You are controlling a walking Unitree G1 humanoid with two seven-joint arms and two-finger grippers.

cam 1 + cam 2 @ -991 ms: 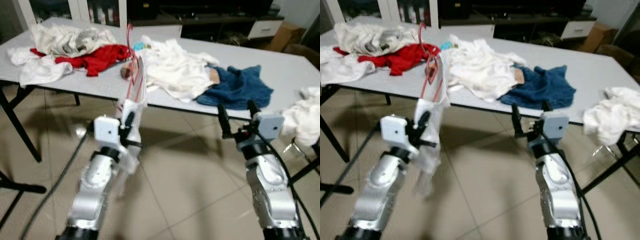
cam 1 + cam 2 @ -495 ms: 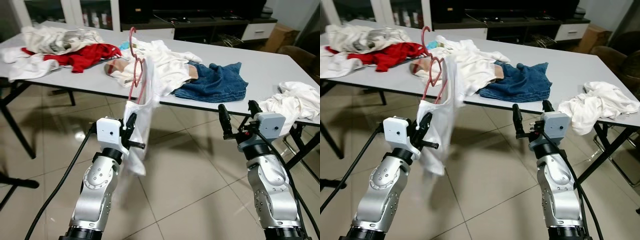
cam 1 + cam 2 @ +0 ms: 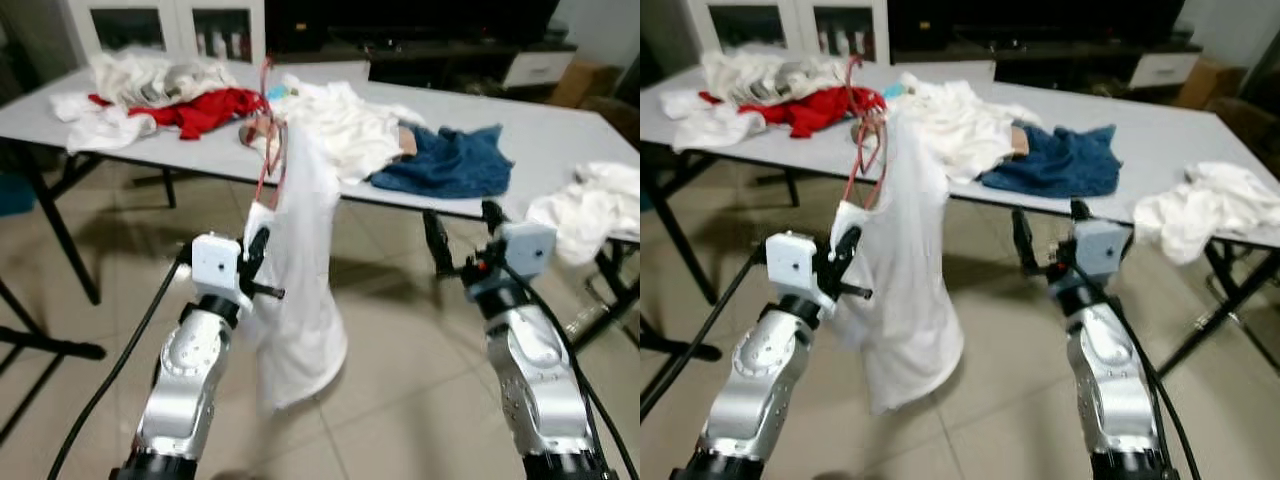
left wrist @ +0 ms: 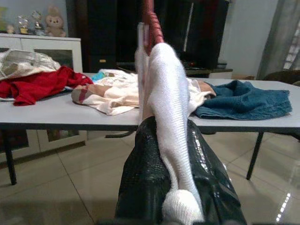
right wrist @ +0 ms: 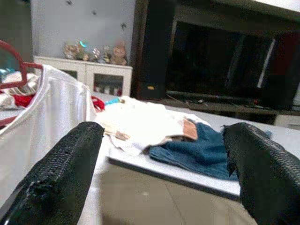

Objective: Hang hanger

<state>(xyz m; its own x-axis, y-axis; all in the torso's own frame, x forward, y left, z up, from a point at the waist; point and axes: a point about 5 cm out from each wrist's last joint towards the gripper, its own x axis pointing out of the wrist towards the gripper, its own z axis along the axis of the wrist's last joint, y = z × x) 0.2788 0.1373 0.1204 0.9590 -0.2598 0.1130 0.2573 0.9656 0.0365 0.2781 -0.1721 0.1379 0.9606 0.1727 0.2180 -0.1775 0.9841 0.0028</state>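
Note:
A red wire hanger [image 3: 266, 128] carries a white shirt [image 3: 300, 290], which hangs down in front of my left arm. My left gripper [image 3: 257, 264] is shut on the shirt-covered lower part of the hanger and holds it upright before the table's front edge. In the left wrist view the white cloth [image 4: 171, 117] is pinched between the black fingers [image 4: 140, 178], with the hanger [image 4: 151, 18] above. My right gripper [image 3: 462, 235] stands open and holds nothing, to the right of the shirt; its fingers [image 5: 61, 173] are spread wide.
A long grey table [image 3: 560, 125] ahead holds a red garment [image 3: 200, 108], white clothes [image 3: 345, 125], a blue denim piece [image 3: 450, 165] and a white heap [image 3: 590, 215] at the right end. Black table legs [image 3: 55, 240] stand to the left. The floor is tiled.
The camera has shifted. The white shirt has dropped open and now hangs longer and fuller below the hanger. Both grippers have moved, the left keeping its hold and the right still empty.

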